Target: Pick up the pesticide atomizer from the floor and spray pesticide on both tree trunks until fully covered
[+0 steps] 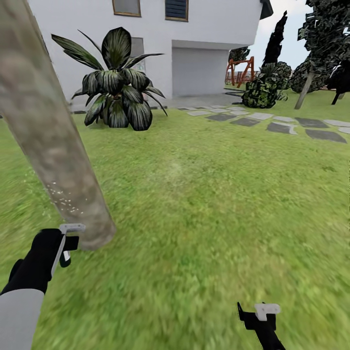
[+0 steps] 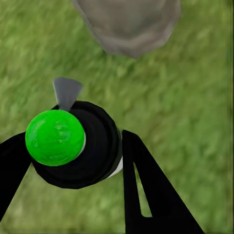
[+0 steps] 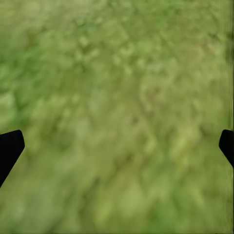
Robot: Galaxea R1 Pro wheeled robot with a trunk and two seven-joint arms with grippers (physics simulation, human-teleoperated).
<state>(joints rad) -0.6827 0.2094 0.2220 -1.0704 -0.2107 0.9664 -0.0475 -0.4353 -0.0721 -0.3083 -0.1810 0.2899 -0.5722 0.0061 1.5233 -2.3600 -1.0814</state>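
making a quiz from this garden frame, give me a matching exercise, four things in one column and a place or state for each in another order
Things:
1. left gripper
2. right gripper
3. tree trunk
4. broad-leaved plant

Places or states:
A. stands on the grass by the white house wall
B. open, over bare grass
C. leaning column speckled with white droplets low down
D. shut on the atomizer with the green cap

Pairs: 1-D, 2-B, 3-C, 4-A
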